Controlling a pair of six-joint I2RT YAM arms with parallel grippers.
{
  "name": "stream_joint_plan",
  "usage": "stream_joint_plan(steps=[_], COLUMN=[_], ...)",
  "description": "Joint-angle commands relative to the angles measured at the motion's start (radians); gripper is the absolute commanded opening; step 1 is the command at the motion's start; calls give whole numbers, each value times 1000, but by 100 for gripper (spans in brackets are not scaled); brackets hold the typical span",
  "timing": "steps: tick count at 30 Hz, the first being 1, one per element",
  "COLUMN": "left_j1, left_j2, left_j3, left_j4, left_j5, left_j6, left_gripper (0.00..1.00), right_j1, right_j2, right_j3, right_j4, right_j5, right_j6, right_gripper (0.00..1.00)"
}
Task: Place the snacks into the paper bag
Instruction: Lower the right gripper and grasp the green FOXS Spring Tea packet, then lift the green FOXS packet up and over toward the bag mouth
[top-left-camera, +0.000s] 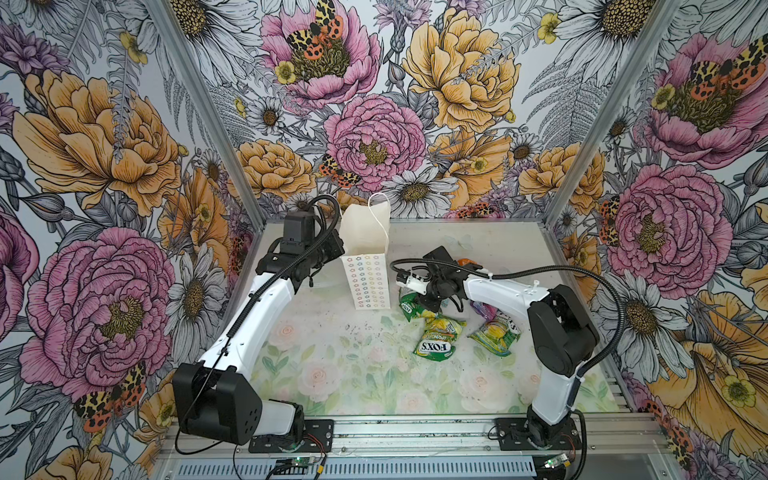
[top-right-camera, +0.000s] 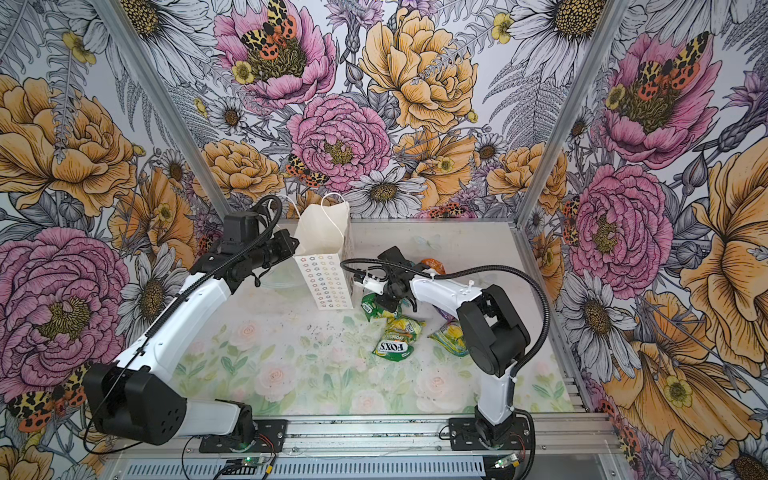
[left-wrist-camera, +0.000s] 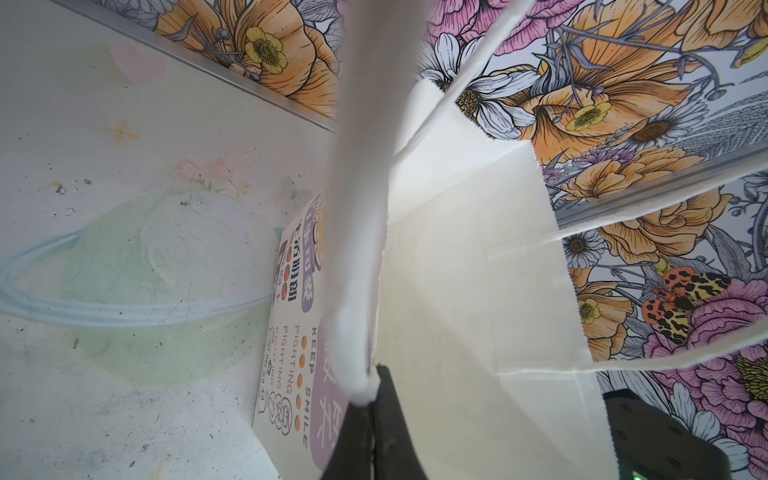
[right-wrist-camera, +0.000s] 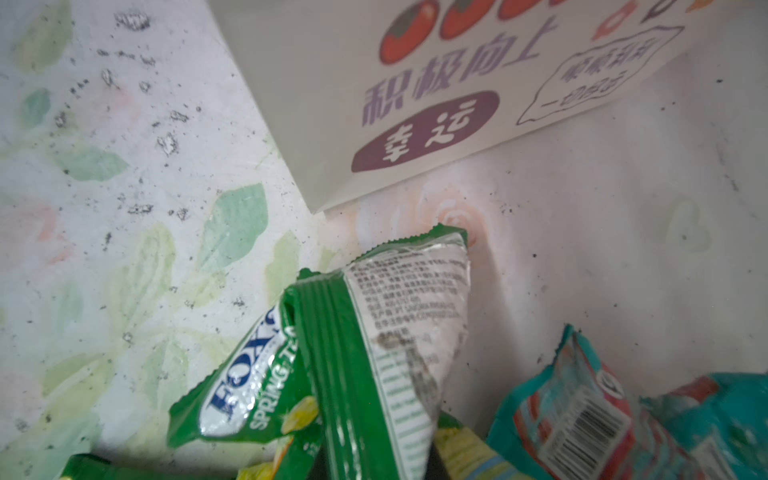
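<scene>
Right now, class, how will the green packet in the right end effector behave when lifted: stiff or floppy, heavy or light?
Probably floppy: the green packet in the right end effector is creased and folded. Likely light: small and thin. Its glossy foil may slip.

White paper bag (top-left-camera: 368, 282), multicoloured rings; green packet (right-wrist-camera: 330, 361); perhaps purple packet (top-left-camera: 482, 310)

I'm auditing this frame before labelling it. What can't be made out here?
- Paper bag interior: in both top views its own walls hide the bottom, so contents unknown.
- Right gripper: fingers covered by its wrist housing in top views, by the green packet in the right wrist view.
- Purple packet: mostly under the right arm, top view.
- Orange packet: a sliver behind the right wrist, top view.
</scene>
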Motion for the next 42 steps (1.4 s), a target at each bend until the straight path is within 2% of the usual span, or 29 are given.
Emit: stream_joint_plan(steps=[1,6,11,20,29,32,42], left_j1=[-3,-5,-13,-72,-126,-139,-159], left_j2=[11,12,7,10,22,18,9], left_j3=[-5,-6,-10,-16,-14,-16,-37], left_j4=[9,10,16,59,62,61,66], left_j5=[-2,-2,-16,-68,-151,-180,-223], left_j6=[-12,-19,-51,-124,-153,-155,-178], left_gripper=[0,0,0,0,0,0,0], right_j1=[-22,-49,-54,-43,16,72,271], right_j2=[-116,-192,-268,-362,-286,-223,33], right_j3=[19,59,124,360,507,565,786], right_j4=[15,14,12,29,312,387,430], right_j5=[-33,-56,-5,7,92,163,491], right_j6=[99,229,391,724,1111,1151,1172], right_gripper=[0,0,0,0,0,0,0])
